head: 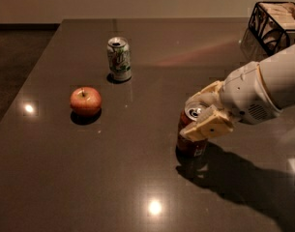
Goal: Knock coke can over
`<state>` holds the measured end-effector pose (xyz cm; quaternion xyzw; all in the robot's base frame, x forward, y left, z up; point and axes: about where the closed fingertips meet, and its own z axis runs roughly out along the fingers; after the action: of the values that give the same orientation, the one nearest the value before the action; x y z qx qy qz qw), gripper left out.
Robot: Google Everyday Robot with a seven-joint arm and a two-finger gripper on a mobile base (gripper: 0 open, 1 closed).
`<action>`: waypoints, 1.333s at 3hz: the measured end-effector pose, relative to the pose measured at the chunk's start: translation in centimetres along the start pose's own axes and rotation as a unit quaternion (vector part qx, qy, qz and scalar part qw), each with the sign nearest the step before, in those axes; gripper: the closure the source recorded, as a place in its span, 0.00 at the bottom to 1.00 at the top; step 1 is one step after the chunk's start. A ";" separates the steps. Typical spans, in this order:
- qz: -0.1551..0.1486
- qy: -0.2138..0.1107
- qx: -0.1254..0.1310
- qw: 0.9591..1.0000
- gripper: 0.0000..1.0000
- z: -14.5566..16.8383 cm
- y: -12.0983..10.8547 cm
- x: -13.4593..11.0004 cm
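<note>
- Red coke can (190, 146): in the camera view it stands upright on the dark counter (137, 178), right of centre. The knock-over is judged not yet done.
- Gripper (189, 116): it reaches in from the right at the can's silver top. Its fingers are closing, one behind the rim and one across the front of the upper wall; contact cannot be confirmed.
- Remaining: finish gripping the can and turn it onto its side.
- Open room: bare counter lies left of and in front of the can. The apple (85, 101) and the white-and-green can (119, 58) are well apart from it.
- Edges: the left counter edge is distant. A wire basket (275, 23) sits at the far right corner.
</note>
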<state>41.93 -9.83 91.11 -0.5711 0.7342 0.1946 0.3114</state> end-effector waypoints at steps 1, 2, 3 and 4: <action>-0.019 0.041 0.008 0.999 0.92 -2.0 -0.4 -1.3; -0.058 0.121 -0.001 0.991 1.00 -2.9 0.6 -3.1; -0.106 0.220 -0.020 0.970 1.00 -2.1 1.2 -3.2; -0.146 0.302 -0.026 0.942 1.00 -0.8 0.7 -2.3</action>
<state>41.47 -8.51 93.28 -0.7115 0.6973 -0.0154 0.0854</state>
